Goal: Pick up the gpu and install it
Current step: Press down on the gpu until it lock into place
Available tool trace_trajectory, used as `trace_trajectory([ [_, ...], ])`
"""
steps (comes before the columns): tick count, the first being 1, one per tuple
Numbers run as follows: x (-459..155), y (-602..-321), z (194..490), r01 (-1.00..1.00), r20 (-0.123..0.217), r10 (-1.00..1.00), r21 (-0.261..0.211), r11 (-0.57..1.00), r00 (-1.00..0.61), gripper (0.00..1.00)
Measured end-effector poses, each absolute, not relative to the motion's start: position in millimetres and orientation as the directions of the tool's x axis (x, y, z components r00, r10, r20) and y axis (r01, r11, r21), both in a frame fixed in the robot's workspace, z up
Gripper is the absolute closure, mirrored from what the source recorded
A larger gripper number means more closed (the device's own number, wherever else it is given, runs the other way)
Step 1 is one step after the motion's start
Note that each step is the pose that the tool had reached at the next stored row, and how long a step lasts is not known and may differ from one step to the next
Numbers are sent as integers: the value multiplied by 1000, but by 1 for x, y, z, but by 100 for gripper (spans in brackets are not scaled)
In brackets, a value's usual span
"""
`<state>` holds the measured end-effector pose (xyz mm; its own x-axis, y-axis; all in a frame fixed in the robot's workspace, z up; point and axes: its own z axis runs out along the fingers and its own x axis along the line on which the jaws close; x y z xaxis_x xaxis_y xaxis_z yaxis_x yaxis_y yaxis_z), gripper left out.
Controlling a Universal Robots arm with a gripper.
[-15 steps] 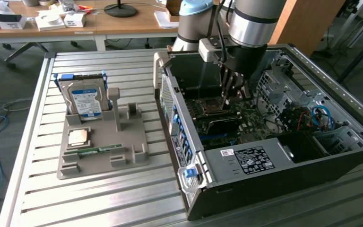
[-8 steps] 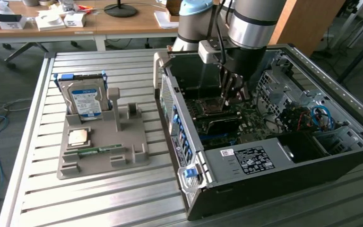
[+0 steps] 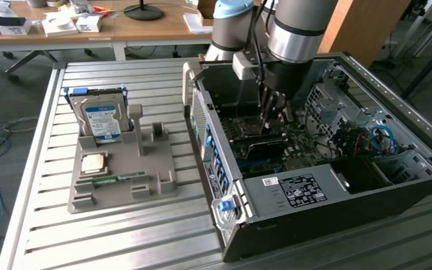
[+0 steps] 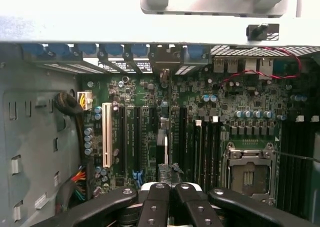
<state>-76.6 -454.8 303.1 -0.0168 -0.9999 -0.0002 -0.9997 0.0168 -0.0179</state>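
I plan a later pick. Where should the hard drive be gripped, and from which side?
Probably its free top edge, pinched across the two broad faces, coming from above: the hard drive stands upright in the grey holder, its lower end seated.

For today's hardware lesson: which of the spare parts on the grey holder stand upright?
The silver, blue-labelled hard drive, standing on edge at the far end of the holder, and the green memory stick, on its long edge; the square chip lies flat.
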Motion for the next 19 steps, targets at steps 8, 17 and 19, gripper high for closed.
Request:
trace_trajectory([
  [8,-77,-455,295,-1000,0,-1000,-18,17,-17,89],
  [17,-82,-447,292,-1000,-1,-1000,-18,17,-17,89],
  [19,-82,-447,290,-1000,-1,-1000,-18,17,-17,89],
])
